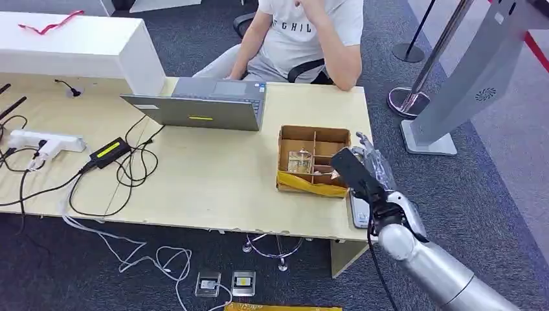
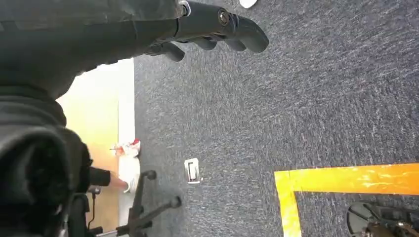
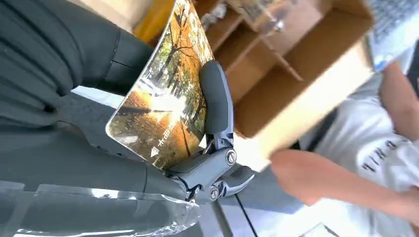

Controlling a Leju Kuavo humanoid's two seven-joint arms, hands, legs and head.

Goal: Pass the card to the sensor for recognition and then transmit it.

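Holding the thin glossy card printed with an autumn-tree photo [image 3: 163,106], my right hand [image 1: 369,178] pinches it just right of the brown compartmented cardboard box [image 1: 313,159]. It looks light, slick and bendy, so I'd keep hold across its faces. My left hand [image 2: 207,29] hangs curled above the carpet, holding nothing.

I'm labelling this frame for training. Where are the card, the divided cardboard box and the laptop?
card [image 3: 163,106]: right wrist view, middle of its printed face, held in the right robot hand.
divided cardboard box [image 1: 313,133]: head view, far wall.
laptop [image 1: 201,113]: head view, back of the lid.
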